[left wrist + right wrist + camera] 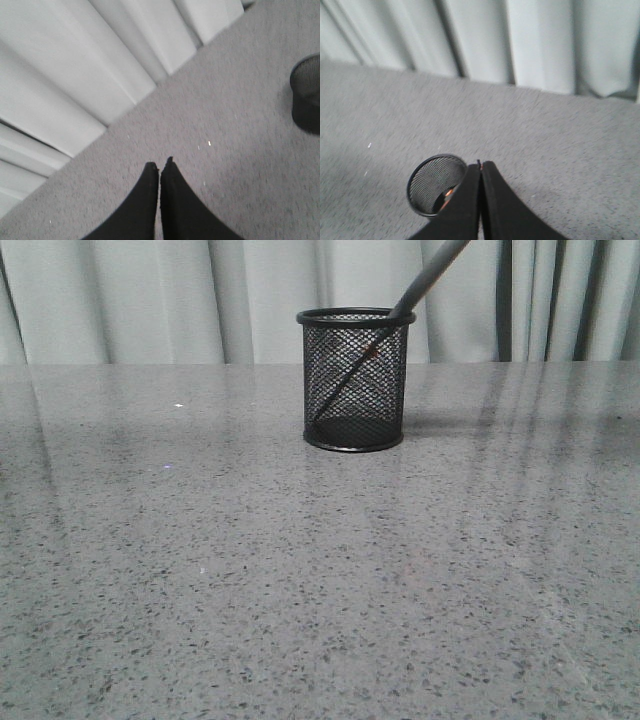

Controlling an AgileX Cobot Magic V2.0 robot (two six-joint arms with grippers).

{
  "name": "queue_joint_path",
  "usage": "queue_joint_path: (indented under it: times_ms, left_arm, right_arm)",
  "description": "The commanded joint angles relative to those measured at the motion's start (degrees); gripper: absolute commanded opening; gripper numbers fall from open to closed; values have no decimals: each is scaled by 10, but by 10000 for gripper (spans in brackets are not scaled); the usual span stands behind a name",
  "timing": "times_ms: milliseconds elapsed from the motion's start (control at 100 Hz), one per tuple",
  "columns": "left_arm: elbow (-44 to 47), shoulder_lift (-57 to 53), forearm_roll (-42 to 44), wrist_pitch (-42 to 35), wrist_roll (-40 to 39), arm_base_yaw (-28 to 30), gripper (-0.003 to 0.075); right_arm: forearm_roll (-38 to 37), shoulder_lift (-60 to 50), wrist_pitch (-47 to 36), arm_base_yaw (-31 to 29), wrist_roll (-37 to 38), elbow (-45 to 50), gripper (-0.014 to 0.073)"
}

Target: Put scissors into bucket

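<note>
Scissors (425, 280): blades inside bucket (354, 380), handles leaning over rim, just below right claw (480, 164).
Right claw: closed, empty.
Left claw (160, 167): closed, well aside.
Progress: apparently done; only retreat left.

Pale pleated curtain (150, 300) behind speckled grey table (200, 590).
</note>
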Motion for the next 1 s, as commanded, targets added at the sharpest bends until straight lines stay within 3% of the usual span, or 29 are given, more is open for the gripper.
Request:
queue_joint_path:
  times_ms: [0,290,480,700,990]
  left_arm:
    - [63,-63,-13,-138,-20,1,-21]
    - [418,-269,-58,-467,-21,1,-21]
    - [638,-402,-133,-618,-21,1,-21]
    - [779,-503,-145,-668,-21,1,-21]
    - [796,-525,-145,-671,-21,1,-21]
  right_arm:
    - [17,-75,-136,-3,-5,77,-50]
    - [17,-286,-336,-3,-6,366,-51]
    - [17,-426,-379,-3,-6,501,-55]
    - [17,-524,-372,-3,-6,586,-55]
    - [17,-540,-372,-3,-6,605,-55]
